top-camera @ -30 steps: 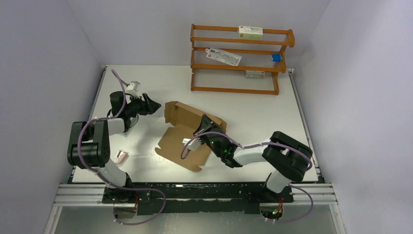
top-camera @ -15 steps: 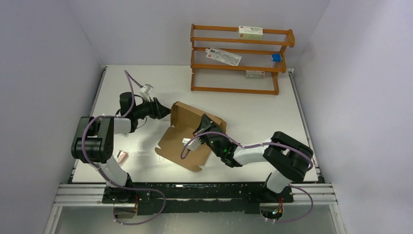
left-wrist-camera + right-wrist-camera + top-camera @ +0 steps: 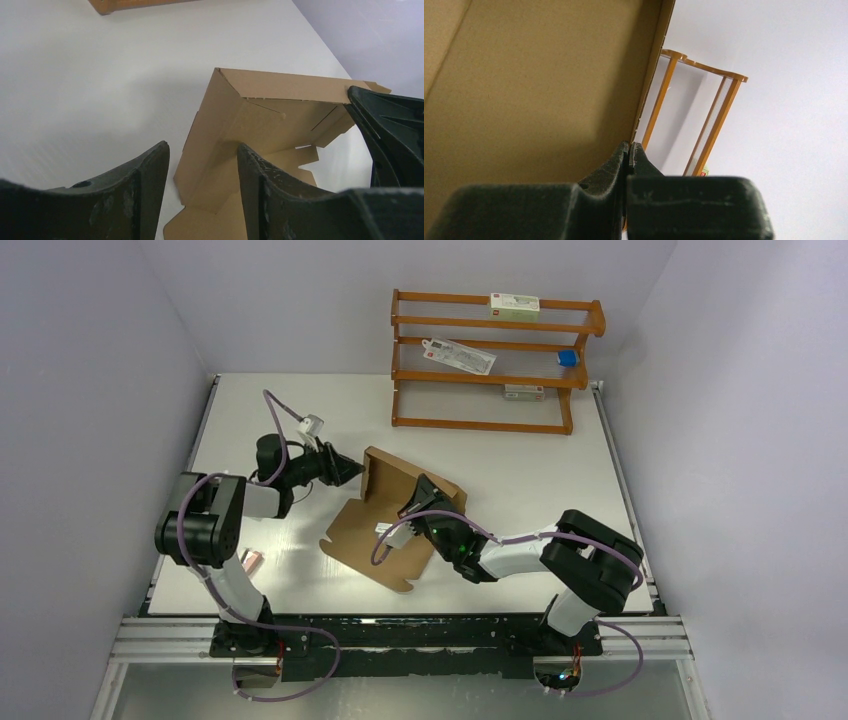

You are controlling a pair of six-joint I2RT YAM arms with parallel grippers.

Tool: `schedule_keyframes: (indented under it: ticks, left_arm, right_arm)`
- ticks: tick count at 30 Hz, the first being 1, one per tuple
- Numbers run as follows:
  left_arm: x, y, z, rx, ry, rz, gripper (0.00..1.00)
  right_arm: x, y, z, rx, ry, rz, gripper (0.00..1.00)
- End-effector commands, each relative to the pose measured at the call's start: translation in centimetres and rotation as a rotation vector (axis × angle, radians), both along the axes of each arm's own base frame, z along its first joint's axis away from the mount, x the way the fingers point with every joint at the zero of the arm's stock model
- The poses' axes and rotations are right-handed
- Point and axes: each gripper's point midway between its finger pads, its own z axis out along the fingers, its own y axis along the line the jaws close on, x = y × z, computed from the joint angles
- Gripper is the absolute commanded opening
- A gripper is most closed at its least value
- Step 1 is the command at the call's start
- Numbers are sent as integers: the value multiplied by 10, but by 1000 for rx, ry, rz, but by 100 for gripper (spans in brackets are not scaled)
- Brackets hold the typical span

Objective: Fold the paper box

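The paper box (image 3: 375,532) is brown cardboard, partly folded in the middle of the table, with its base flat and its far wall raised. My right gripper (image 3: 421,492) is shut on the raised wall's edge; in the right wrist view the fingers (image 3: 630,146) pinch the cardboard (image 3: 524,90). My left gripper (image 3: 352,472) is open at the box's left end. In the left wrist view its jaws (image 3: 201,147) stand apart in front of the left side flap (image 3: 260,115), and the right finger touches it. The right gripper (image 3: 390,130) shows at the far end.
A wooden rack (image 3: 495,360) stands at the back with white cartons and a small blue item; it also shows in the right wrist view (image 3: 719,110). A tiny pink item (image 3: 250,562) lies near the left arm's base.
My left gripper has moved right, up to the box's left end. The box's left side flap has swung inward to the right. The right arm has not moved.
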Motion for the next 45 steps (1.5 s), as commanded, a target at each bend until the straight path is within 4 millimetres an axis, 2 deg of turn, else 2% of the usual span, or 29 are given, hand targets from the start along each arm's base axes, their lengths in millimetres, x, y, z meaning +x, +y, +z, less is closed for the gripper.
schedule_keyframes:
  ticks: [1,6,13,17,24,32,40,45]
  left_arm:
    - [-5,-19,12,-48,-77,-73,57]
    - [-3,-21,10,-75,-92,-68,55]
    - [2,-27,4,-62,-107,-59,47]
    - [4,-31,3,-62,-116,-66,50]
    - [6,-36,-5,-51,-126,-60,47]
    - [9,-40,-17,-15,-123,-43,34]
    - [4,-43,-34,33,-92,-37,39]
    - [5,-49,-46,142,-49,-19,40]
  right_arm:
    - [-8,14,-4,-23,25,68,0]
    - [-10,17,-5,-27,31,76,0]
    - [-11,18,-6,-29,41,84,0]
    - [-13,19,-8,-33,51,89,0]
    - [-14,22,-8,-31,61,103,0]
    - [-16,25,-6,-27,63,111,0]
    - [-15,27,0,1,63,108,0]
    - [-12,25,3,28,76,95,0]
